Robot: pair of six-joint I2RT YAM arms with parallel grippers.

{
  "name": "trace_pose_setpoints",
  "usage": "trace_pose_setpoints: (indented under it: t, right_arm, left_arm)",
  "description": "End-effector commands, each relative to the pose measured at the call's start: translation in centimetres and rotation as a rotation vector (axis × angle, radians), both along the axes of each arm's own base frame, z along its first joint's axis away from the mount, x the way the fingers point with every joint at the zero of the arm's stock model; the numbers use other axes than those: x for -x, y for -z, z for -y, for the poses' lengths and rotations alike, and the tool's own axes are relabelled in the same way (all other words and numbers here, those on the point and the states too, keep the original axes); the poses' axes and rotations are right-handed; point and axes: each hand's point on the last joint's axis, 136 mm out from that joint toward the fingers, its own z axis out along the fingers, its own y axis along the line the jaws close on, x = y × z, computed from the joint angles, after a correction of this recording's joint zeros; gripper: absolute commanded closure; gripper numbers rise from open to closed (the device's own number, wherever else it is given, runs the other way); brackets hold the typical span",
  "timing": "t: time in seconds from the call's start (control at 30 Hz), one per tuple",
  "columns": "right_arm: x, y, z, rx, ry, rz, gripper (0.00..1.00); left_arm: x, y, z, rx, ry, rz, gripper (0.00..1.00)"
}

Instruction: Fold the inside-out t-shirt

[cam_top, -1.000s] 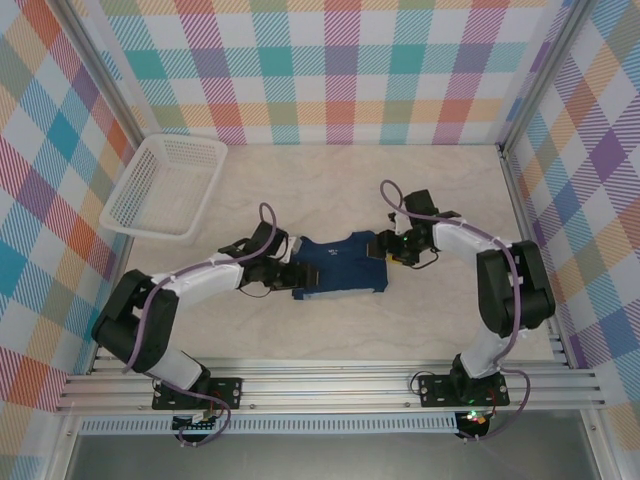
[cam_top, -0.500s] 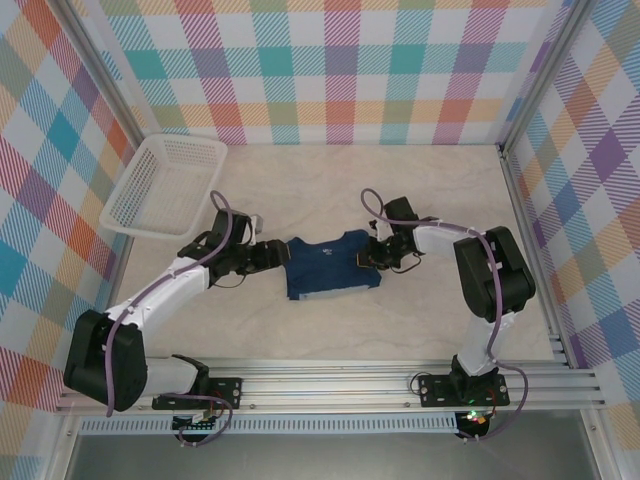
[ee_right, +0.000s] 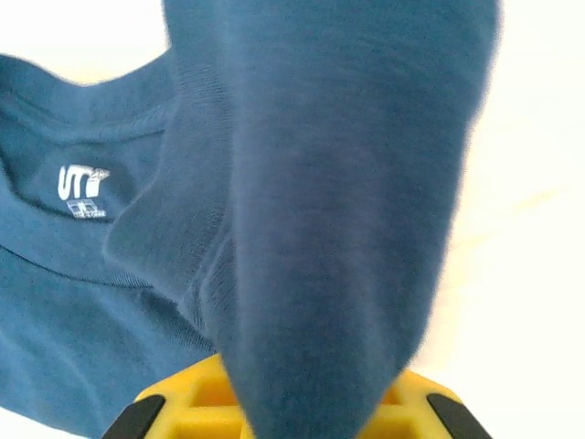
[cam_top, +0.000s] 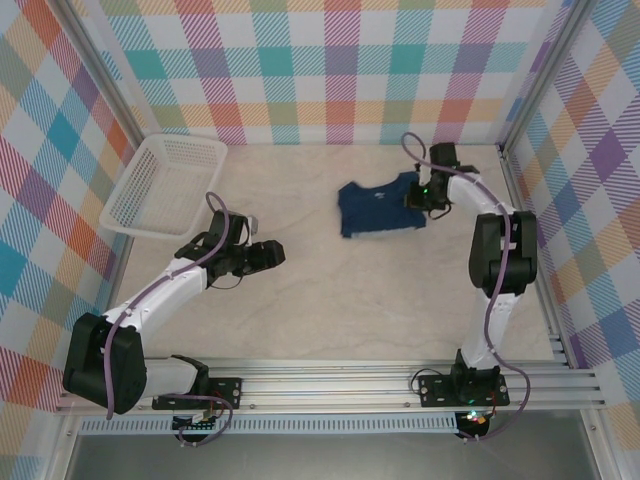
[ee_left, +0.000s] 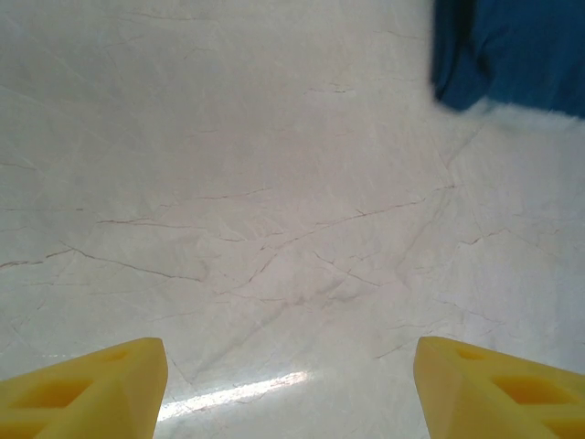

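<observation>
Navy t-shirt [cam_top: 375, 212], folded, on the far right part of the table [cam_top: 330, 310]. Long axis left to right, right end tilted slightly farther back, collar [ee_right: 91, 119] toward the far side. Right end clamped in the right gripper [cam_top: 418, 195]. Left gripper [cam_top: 272, 254] well apart over bare table, fingers spread.

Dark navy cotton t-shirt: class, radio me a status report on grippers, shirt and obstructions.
Left gripper open above the beige table. Right gripper shut on the dark navy cotton t-shirt, at its edge. White mesh basket far left, well apart.
</observation>
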Motion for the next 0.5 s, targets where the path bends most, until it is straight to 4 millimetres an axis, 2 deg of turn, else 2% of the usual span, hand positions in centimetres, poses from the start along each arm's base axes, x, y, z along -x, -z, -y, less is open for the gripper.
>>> trace_pose_setpoints:
  t: [0.0,0.13,0.2,0.3,0.4,0.47]
  right_arm:
    - [0.1,0.2,6.7,0.38,-0.064,-0.069,0.94]
    - [-1.8,-1.3,11.0,0.48,-0.04,-0.04,0.94]
    - [-2.9,-1.8,12.6,0.528,-0.04,-0.023,0.94]
    - [-4.8,-1.5,14.1,0.606,-0.063,-0.012,0.91]
    - [-7.1,-1.1,15.5,0.688,-0.05,-0.005,0.85]
    - [-8.6,-1.5,16.0,0.7,-0.01,0.015,0.74]
  left_arm:
    - [-0.4,-0.6,0.0,0.014,-0.008,-0.003,0.28]
    - [-0.5,-0.2,0.2,0.019,-0.004,-0.015,0.28]
    - [-0.6,0.1,0.3,0.017,-0.004,-0.023,0.28]
    - [-0.7,0.4,0.3,0.016,-0.002,-0.032,0.28]
    - [-0.8,0.6,0.4,0.014,0.001,-0.043,0.28]
    - [-0.8,0.6,0.4,0.015,0.002,-0.042,0.28]
